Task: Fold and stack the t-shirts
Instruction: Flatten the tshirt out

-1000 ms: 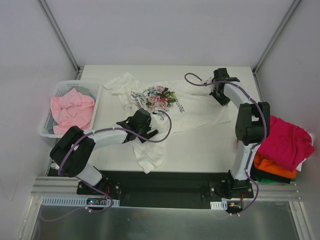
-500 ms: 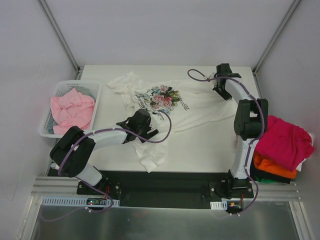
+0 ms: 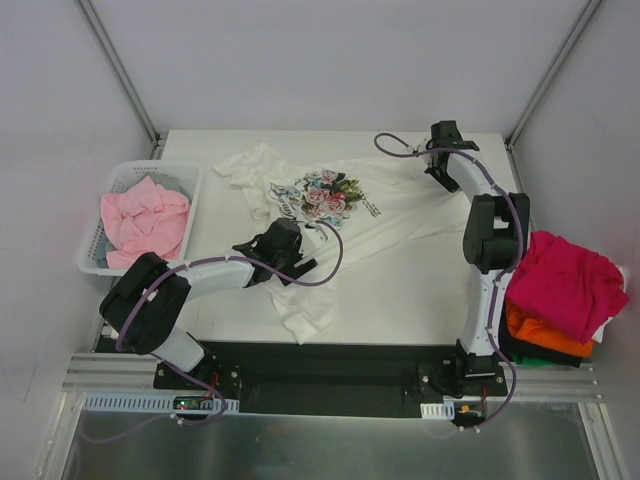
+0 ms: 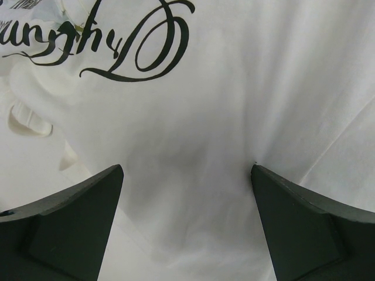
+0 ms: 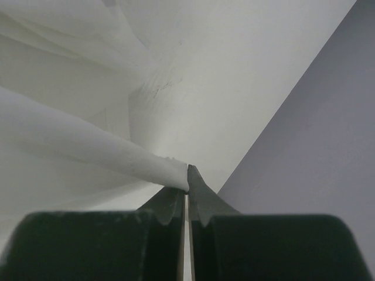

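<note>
A white t-shirt with a flower print [image 3: 330,215] lies spread across the middle of the table. My left gripper [image 3: 283,243] hovers low over its near part, open, with both fingers wide apart over bare white cloth below the black script [image 4: 135,52]; the gripper [image 4: 187,175] holds nothing. My right gripper [image 3: 443,145] is at the far right of the table, shut on the shirt's edge [image 5: 117,155], which comes taut from the left into the fingertips of the gripper [image 5: 188,175]. A pale pink tee [image 3: 145,220] lies in the basket.
A white lattice basket [image 3: 122,175] stands at the table's left edge. A magenta shirt [image 3: 570,285] lies on an orange one [image 3: 540,335] and a dark one [image 3: 520,352] beyond the right edge. The grey wall [image 5: 316,134] is close to my right gripper.
My right gripper has moved toward the far edge, pulling the white shirt's edge with it, so the cloth has spread rightward. The left arm has stayed in place.
</note>
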Controlling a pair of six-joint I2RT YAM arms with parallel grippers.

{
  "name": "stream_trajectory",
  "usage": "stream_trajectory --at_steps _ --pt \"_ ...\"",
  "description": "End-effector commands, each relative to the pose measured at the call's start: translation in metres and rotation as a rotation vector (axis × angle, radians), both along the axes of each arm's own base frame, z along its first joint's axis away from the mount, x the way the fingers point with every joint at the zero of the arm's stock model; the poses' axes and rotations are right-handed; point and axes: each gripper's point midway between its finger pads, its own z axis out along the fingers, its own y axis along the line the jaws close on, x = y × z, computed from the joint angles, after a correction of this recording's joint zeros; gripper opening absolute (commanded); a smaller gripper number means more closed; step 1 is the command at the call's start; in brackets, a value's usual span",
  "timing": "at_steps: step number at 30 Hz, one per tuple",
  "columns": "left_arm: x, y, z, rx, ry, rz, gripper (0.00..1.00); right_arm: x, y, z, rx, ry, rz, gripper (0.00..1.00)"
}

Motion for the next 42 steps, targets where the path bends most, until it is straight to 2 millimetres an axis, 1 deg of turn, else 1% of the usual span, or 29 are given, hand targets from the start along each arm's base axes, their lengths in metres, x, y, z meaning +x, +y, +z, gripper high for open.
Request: stream_trajectory --at_steps 1,3,5,6,8,9,10,11,13,14,16,18,19,20,21,22,23,24,25,27,28,29,30,31,32,34,36,38,42 --pt "-0.024 0.011 -0.022 0.062 0.105 -0.025 0.93 0.021 -0.012 0.025 -0.052 -0.085 -0.028 0.01" --pt "-0.024 0.011 -0.021 0.059 0.103 -0.025 0.93 0.027 -0.014 0.029 -0.063 -0.099 -0.033 0.03" --pt "-0.023 0.011 -0.019 0.056 0.100 -0.022 0.93 0.032 -0.014 0.025 -0.075 -0.101 -0.040 0.09" --pt "-0.023 0.011 -0.019 0.059 0.097 -0.022 0.93 0.033 -0.016 0.026 -0.080 -0.104 -0.044 0.19" --pt "-0.021 0.012 -0.017 0.059 0.088 -0.020 0.93 0.035 -0.016 0.026 -0.082 -0.110 -0.047 0.27" --pt "-0.022 0.012 -0.016 0.058 0.086 -0.021 0.93 0.034 -0.016 0.027 -0.081 -0.114 -0.048 0.37" --pt "-0.021 0.012 -0.015 0.057 0.082 -0.020 0.93 0.034 -0.015 0.028 -0.077 -0.117 -0.052 0.43" --pt "-0.020 0.012 -0.012 0.057 0.074 -0.018 0.93 0.032 -0.015 0.025 -0.074 -0.114 -0.053 0.46" --pt "-0.019 0.011 -0.009 0.051 0.065 -0.019 0.93 0.029 -0.014 0.032 -0.059 -0.132 -0.056 0.53" --pt "-0.018 0.010 -0.006 0.046 0.057 -0.018 0.94 0.025 -0.012 0.030 -0.050 -0.131 -0.060 0.54" --pt "-0.013 0.009 0.002 0.039 0.034 -0.011 0.94 0.019 -0.009 0.043 -0.023 -0.159 -0.063 0.56" --pt "-0.008 0.007 0.014 0.020 0.004 -0.007 0.96 0.008 -0.005 0.040 0.005 -0.146 -0.065 0.58" --pt "-0.005 0.004 0.021 0.006 -0.010 -0.009 0.96 0.002 -0.005 0.052 0.016 -0.169 -0.066 0.59" --pt "-0.003 0.000 0.030 -0.012 -0.030 -0.011 0.97 -0.002 -0.002 0.055 0.027 -0.172 -0.064 0.59" --pt "-0.001 -0.001 0.036 -0.025 -0.039 -0.009 0.98 -0.012 -0.001 0.050 0.034 -0.151 -0.063 0.60" --pt "0.003 -0.005 0.045 -0.041 -0.054 -0.011 0.99 -0.018 0.000 0.061 0.043 -0.172 -0.061 0.60" --pt "0.003 -0.007 0.051 -0.049 -0.061 -0.013 0.99 -0.024 0.002 0.065 0.050 -0.175 -0.060 0.61" --pt "0.004 -0.007 0.055 -0.053 -0.066 -0.013 0.99 -0.036 0.002 0.054 0.060 -0.143 -0.061 0.61" --pt "0.006 -0.010 0.062 -0.064 -0.077 -0.016 0.99 -0.043 0.003 0.068 0.072 -0.171 -0.059 0.61" --pt "0.007 -0.009 0.066 -0.061 -0.080 -0.018 0.99 -0.057 0.007 0.066 0.091 -0.158 -0.054 0.62" --pt "0.008 -0.009 0.072 -0.065 -0.093 -0.014 0.99 -0.070 0.007 0.057 0.093 -0.128 -0.054 0.62" --pt "0.009 -0.009 0.075 -0.072 -0.098 -0.012 0.99 -0.076 0.008 0.065 0.104 -0.146 -0.050 0.63" --pt "0.007 -0.010 0.078 -0.075 -0.097 -0.018 0.99 -0.082 0.009 0.066 0.110 -0.147 -0.050 0.63" --pt "0.007 -0.012 0.088 -0.095 -0.110 -0.021 0.99 -0.091 0.010 0.059 0.119 -0.125 -0.053 0.63" --pt "0.003 -0.016 0.090 -0.118 -0.092 -0.032 0.99 -0.095 0.011 0.063 0.134 -0.132 -0.049 0.63" --pt "-0.004 -0.020 0.095 -0.138 -0.066 -0.053 0.99 -0.104 0.012 0.056 0.143 -0.107 -0.053 0.63" --pt "-0.011 -0.025 0.092 -0.158 -0.037 -0.077 0.99 -0.109 0.013 0.051 0.149 -0.095 -0.053 0.64" --pt "-0.020 -0.025 0.083 -0.152 -0.007 -0.095 0.99 -0.115 0.015 0.042 0.164 -0.077 -0.058 0.64" --pt "-0.037 -0.021 0.066 -0.135 0.028 -0.136 0.99 -0.123 0.016 0.036 0.173 -0.069 -0.060 0.66"
